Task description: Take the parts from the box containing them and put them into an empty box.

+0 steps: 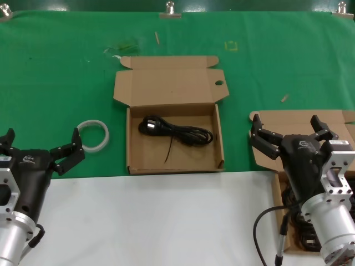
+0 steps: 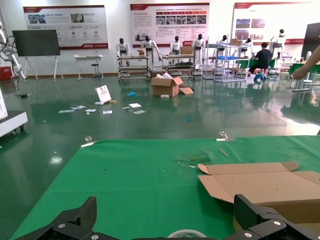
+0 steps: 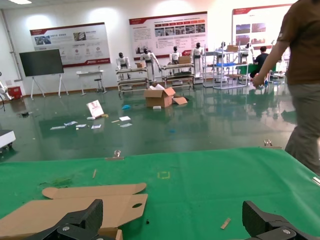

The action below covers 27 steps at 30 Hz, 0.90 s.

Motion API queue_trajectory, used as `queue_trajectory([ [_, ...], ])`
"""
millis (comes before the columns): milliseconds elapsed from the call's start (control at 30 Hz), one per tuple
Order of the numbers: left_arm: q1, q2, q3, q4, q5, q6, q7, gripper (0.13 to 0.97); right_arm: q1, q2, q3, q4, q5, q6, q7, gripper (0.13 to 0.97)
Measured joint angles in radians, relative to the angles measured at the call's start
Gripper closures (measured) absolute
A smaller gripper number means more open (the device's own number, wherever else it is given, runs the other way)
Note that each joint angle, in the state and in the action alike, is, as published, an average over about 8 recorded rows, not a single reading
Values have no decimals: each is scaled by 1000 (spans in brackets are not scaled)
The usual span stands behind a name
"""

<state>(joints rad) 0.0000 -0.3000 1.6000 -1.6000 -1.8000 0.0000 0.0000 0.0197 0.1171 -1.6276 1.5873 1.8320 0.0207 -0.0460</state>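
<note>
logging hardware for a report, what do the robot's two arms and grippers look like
Both match. The left gripper and right gripper have black segmented fingers dotted with small silver screws, on a glossy black housing bearing a small white logo. Behind each sits a silver machined metal wrist, cylindrical and ribbed. A black cable loops beside the right wrist; the left has a smaller black one.

matt cardboard box (image 1: 175, 119), green cloth table (image 1: 55, 83)
</note>
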Motion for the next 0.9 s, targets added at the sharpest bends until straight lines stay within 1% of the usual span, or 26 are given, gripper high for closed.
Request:
queue_trajectory([
  [900,0,0,0,0,0,0,0,132,0,0,0,0,0,0,0,129],
])
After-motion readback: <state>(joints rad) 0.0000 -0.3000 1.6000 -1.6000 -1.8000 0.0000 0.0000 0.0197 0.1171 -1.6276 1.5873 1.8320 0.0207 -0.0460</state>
